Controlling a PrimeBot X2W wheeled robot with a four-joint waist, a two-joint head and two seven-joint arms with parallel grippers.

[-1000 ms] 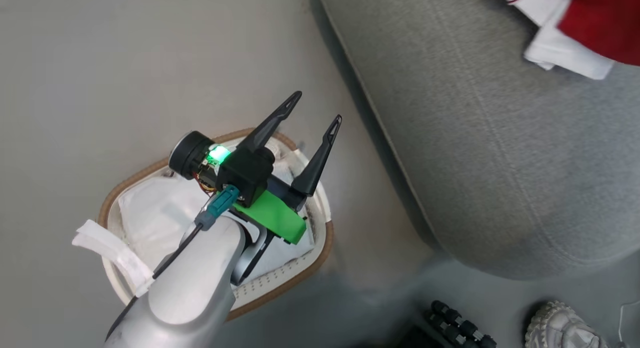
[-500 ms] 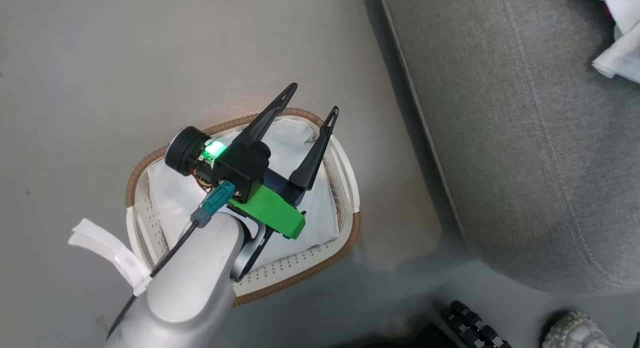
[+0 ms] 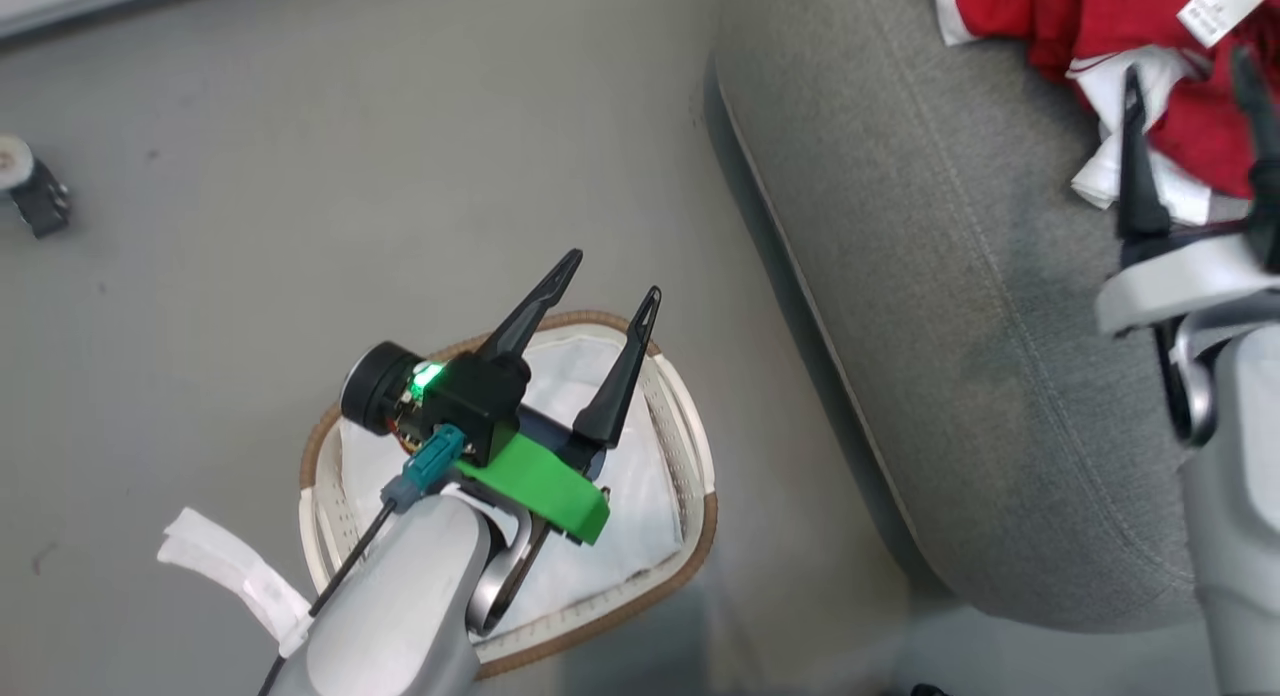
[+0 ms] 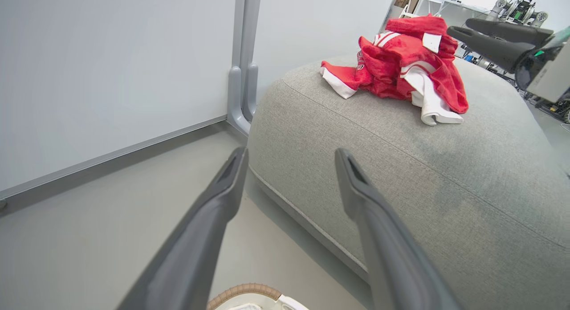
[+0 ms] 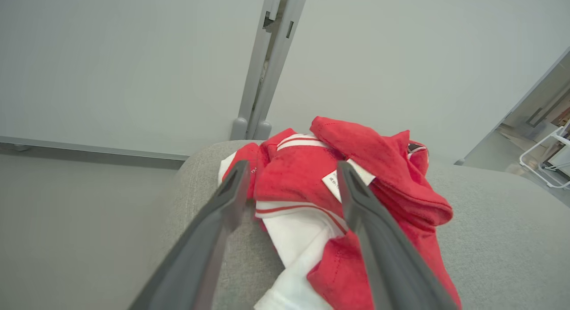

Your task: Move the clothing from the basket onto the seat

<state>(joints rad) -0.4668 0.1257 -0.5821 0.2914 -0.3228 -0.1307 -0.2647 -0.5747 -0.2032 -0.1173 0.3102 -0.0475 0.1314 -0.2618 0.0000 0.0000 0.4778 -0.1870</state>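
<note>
Red shirt [image 3: 1110, 21] lies crumpled on the seat [image 3: 950, 276], near its far edge, well apart from the basket [image 3: 700, 476] on the floor [image 3: 300, 176], which holds its white liner [image 3: 640, 516]. Your right gripper [image 3: 1188, 68] hangs at the shirt, fingers spread wide with nothing between them; contact with the cloth cannot be told. Your left gripper [image 3: 613, 276] is poised above the basket's far rim, likewise wide and empty. Judged stage: placement done, shirt released. Next, lift the right fingers straight clear so no fold catches, then check the basket for anything red.
</note>
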